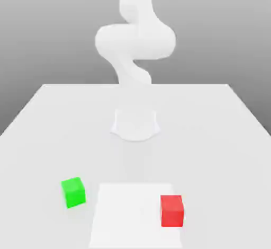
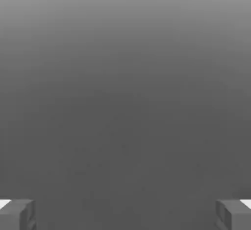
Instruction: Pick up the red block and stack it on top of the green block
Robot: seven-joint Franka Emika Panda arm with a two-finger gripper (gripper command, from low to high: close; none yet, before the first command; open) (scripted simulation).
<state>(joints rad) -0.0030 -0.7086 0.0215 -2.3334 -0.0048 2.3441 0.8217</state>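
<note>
bright, washed-out tabletop, no crisp shadows; hand view dim grey

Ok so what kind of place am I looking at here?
Probably a simulated robotics test scene: a white robot arm on a plain pale table, two simple cubes, red and green.

No readable text, labels, brands, numbers or signs (plain surfaces throughout, corner to corner of frame).

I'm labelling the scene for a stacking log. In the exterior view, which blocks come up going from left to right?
Green block → red block
</note>
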